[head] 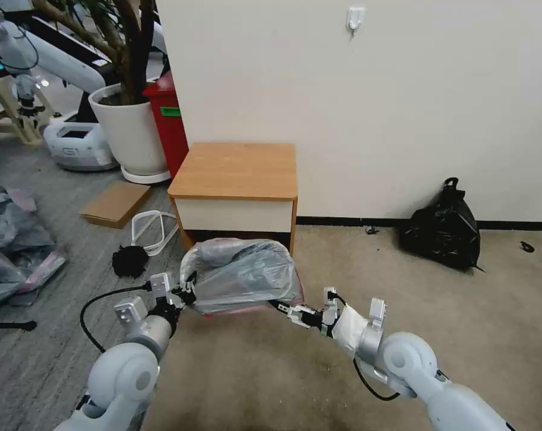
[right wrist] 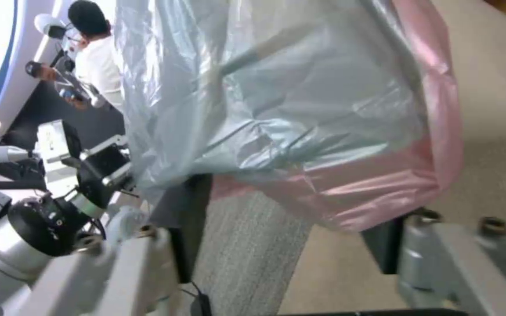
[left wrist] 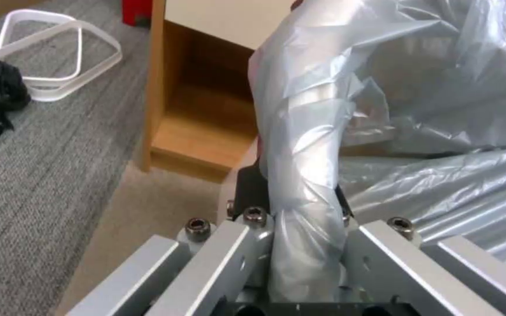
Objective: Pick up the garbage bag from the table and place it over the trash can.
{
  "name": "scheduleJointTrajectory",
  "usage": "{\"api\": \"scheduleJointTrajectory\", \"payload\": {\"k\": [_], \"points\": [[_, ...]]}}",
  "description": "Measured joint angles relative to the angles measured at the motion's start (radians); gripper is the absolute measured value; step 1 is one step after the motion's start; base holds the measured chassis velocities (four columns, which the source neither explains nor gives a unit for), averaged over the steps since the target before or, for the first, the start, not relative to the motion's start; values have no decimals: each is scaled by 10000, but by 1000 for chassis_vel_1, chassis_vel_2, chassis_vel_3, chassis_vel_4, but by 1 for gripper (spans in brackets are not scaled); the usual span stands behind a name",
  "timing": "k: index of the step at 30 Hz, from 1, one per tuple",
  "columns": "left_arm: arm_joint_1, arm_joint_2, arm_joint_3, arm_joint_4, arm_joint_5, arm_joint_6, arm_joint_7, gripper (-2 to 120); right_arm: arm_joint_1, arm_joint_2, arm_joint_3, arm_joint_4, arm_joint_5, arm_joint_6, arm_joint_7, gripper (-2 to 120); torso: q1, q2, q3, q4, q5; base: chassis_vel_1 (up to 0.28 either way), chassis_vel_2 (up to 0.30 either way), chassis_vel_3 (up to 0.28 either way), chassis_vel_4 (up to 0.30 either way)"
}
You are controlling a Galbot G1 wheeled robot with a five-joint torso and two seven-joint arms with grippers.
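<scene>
Translucent grey plastic, the garbage bag (head: 242,276) hangs stretched between my two grippers, low in front of the table (head: 235,169) and clear of its bare top. Its pinkish-red rim band runs along the lower edge and the right end.

My left gripper (head: 187,294) is at the bag's left end. In the left wrist view, a bunched fold of the bag (left wrist: 305,175) runs down between my fingers (left wrist: 247,193), which are closed on it.

My right gripper (head: 283,308) is at the bag's lower right corner. In the right wrist view, the pink rim of the bag (right wrist: 347,193) lies in the gap between my two dark fingers (right wrist: 186,219), which stand wide apart; contact with the plastic cannot be confirmed.

The table stands against the wall, with its white drawer front facing me. A cream-white surface (right wrist: 487,79) shows just behind the bag in the right wrist view; I cannot tell whether it is the trash can.

A knotted black bag (head: 443,224) sits on the floor by the wall, well to the right.
</scene>
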Motion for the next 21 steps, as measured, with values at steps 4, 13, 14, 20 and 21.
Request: {"api": "scheduleJointTrajectory", "payload": {"k": [4,13,14,20,21], "points": [[11,-28,3,0,6,-5,1,3,23,49,-15,-5,0,133,97,38,0,0,0,0,0,0,0,0,0],[-14,-50,34,63,17,-14,6,3,49,69,-60,-41,-16,584,388,7,0,0,0,0,0,0,0,0,0],[-33,-45,35,85,19,-17,7,3,43,59,-60,-48,-38,633,390,2,0,0,0,0,0,0,0,0,0],[-46,-36,44,69,15,-16,8,3,9,71,-101,-84,-226,756,626,0,0,0,0,-1,-1,0,0,0,0],[-24,-37,44,34,12,-16,8,3,6,83,-118,-106,-332,757,821,0,0,1,0,0,0,0,0,0,0]]}}
